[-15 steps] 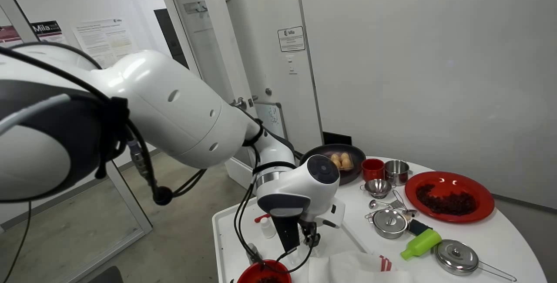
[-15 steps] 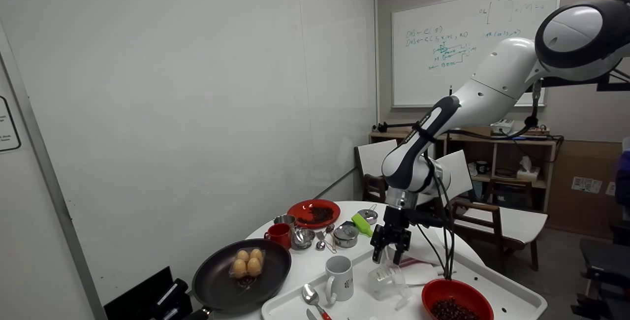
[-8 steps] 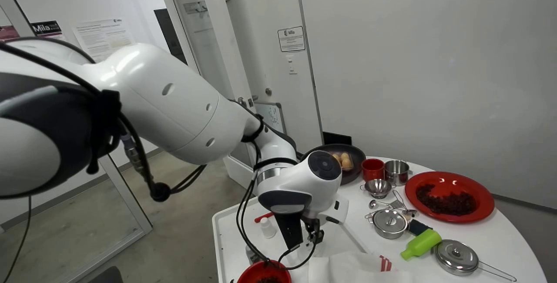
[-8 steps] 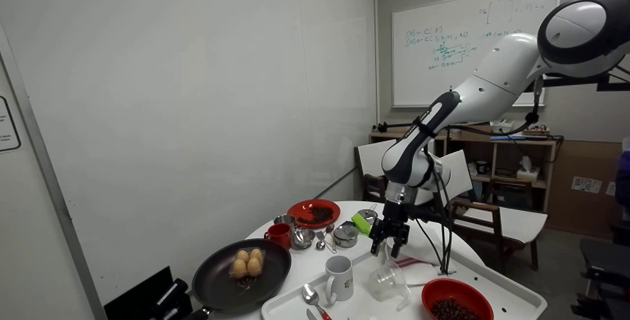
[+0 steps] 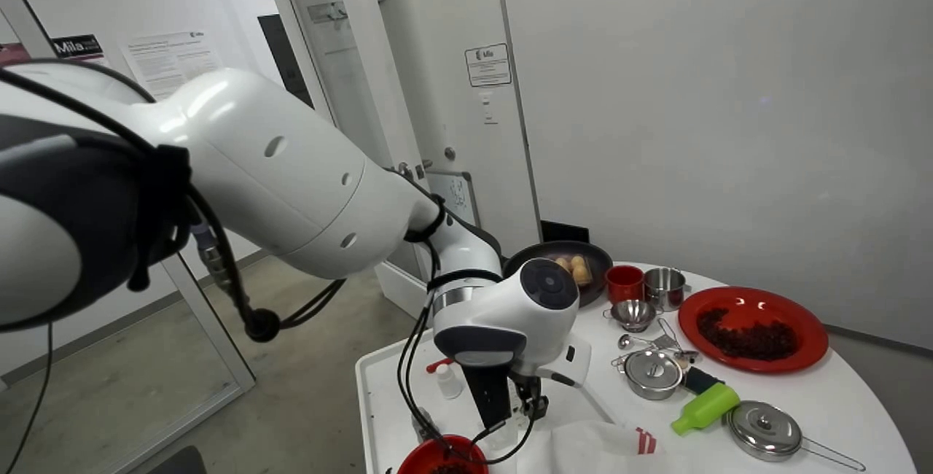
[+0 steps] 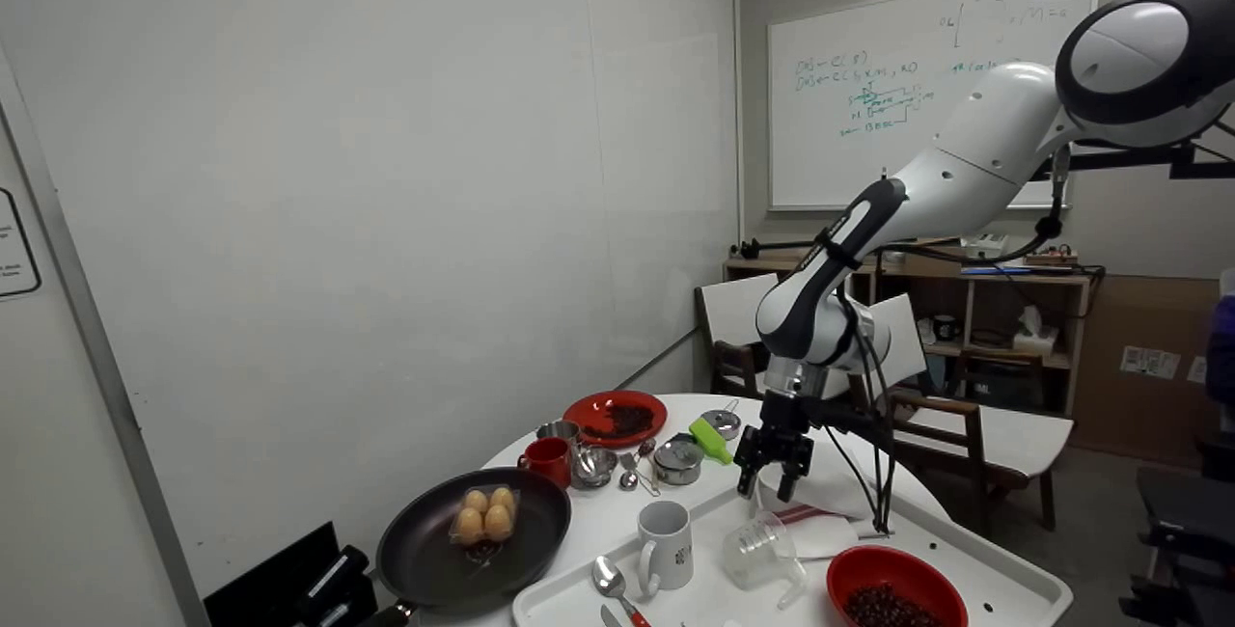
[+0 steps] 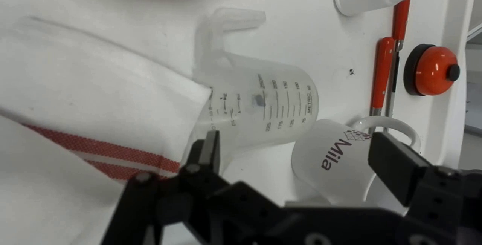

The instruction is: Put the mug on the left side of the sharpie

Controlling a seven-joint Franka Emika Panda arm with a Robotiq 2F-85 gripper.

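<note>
White tray (image 7: 301, 37), gripper (image 6: 766, 491) above (jaws wide)

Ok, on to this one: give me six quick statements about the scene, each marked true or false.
The mug stands upright on the tray. True.
The jaws are shut on the mug. False: they stand open, holding nothing.
The eggs lie on the tray. False: the eggs are in the pan.
The measuring cup lies on its side. True.
The cloth has blue stripes. False: the cloth has red ones.
The red bowl stands on the tray. True.
</note>
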